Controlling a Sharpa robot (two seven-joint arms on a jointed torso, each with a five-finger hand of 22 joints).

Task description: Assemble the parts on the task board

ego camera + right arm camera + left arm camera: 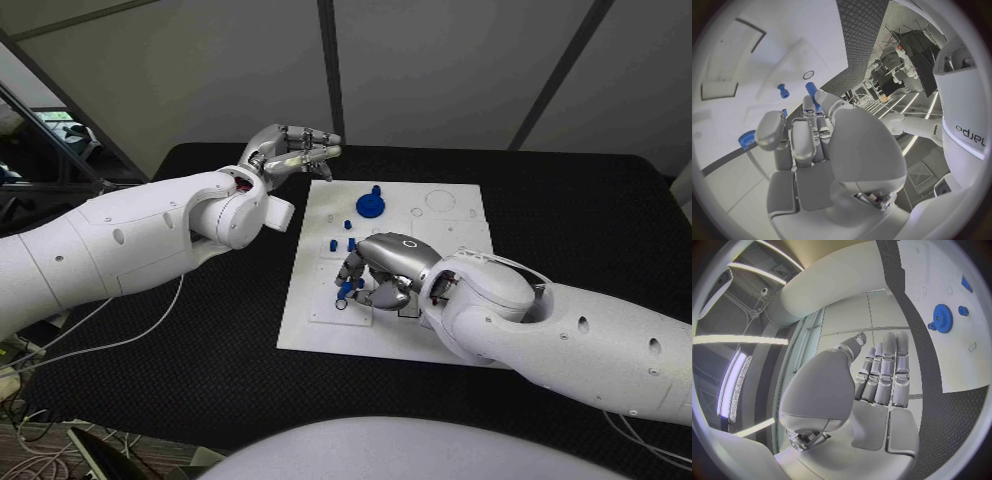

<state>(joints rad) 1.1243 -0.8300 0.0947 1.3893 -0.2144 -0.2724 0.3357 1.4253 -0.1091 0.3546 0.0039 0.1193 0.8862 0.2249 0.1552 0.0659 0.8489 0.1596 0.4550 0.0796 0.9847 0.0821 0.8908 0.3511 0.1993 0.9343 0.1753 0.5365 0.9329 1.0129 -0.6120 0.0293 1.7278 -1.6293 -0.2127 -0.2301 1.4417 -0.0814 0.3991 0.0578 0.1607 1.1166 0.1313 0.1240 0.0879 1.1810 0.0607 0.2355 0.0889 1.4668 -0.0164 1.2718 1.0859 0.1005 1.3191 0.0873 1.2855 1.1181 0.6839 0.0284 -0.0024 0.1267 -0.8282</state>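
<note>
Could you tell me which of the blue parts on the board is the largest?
The blue gear near the task board's far end; round, toothed and far wider than the small pegs.

Even, soft overhead light; ceiling strip lamps (731, 377) glare brightly; fisheye wrist views bend edges; faint shadows on the black table (577, 200).

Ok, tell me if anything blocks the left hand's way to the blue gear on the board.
Nothing visible does. The left hand hangs off the task board's far left corner with nothing in its fingers, and only bare board lies between it and the blue gear.
</note>
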